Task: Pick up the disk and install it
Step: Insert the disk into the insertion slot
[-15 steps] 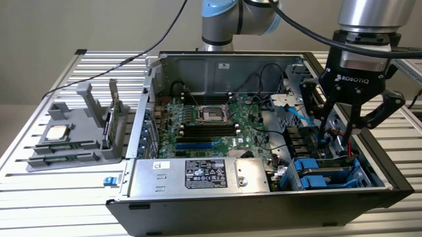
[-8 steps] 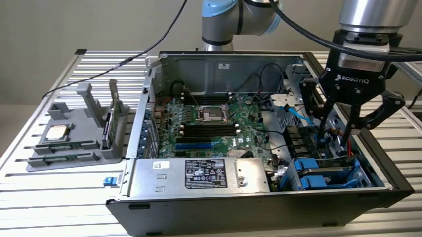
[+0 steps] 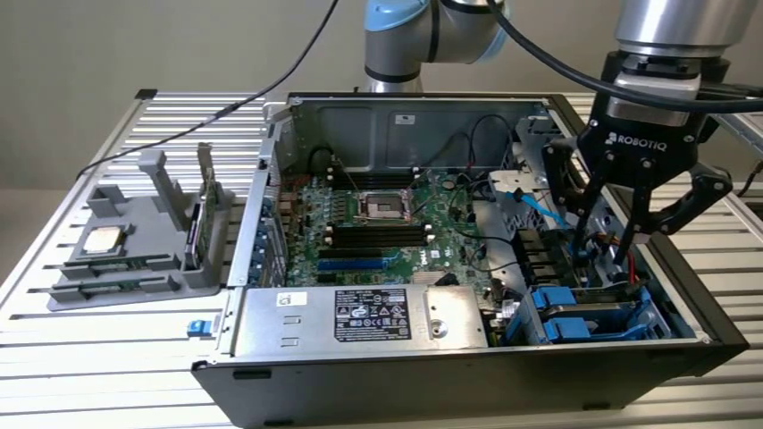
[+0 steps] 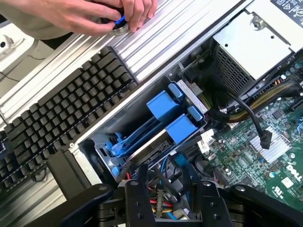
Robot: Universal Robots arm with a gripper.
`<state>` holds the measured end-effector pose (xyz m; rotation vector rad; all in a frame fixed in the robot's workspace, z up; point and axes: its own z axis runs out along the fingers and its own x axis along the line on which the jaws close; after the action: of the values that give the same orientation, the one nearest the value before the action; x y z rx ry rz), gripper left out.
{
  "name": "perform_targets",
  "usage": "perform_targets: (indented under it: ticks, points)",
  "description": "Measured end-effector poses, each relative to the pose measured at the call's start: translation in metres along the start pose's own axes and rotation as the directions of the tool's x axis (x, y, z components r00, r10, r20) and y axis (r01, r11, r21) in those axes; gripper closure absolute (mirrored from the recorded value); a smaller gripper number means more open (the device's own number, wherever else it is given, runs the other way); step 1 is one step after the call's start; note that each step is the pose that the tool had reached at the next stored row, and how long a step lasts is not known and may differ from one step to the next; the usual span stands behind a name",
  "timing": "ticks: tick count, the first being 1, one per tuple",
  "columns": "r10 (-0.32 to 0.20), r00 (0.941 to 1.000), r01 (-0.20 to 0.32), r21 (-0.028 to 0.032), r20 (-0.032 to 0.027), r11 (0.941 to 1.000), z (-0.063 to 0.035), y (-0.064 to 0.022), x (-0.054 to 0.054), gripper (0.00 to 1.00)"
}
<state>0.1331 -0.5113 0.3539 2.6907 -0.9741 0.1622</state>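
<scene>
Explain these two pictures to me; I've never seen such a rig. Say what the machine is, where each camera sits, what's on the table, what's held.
This is a robot arm; its two-fingered grasping part is the end effector. One picture comes from a camera standing off the arm, the other from a camera on its wrist, looking down past it. On the slatted metal table stands an open computer case. At the exterior view's left a grey tray carries a small silver chip and an upright card. The end effector is open and holds nothing; it hangs over the case's corner bay, where blue plastic carriers sit, with what looks like the edge of a disk between them. The wrist view adds a keyboard and a person's hand on a small knob.
</scene>
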Motion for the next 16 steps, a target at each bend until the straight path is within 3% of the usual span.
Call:
perform_targets:
  ticks: [11,16]
  points:
    - [0.027,0.9996,-0.027,-0.0054,0.0062,0.9996,-0.0047,0.0016,0.005,0.57]
    - [0.055,0.9984,-0.054,-0.0113,0.0122,0.9985,-0.0031,0.0083,0.011,0.57]
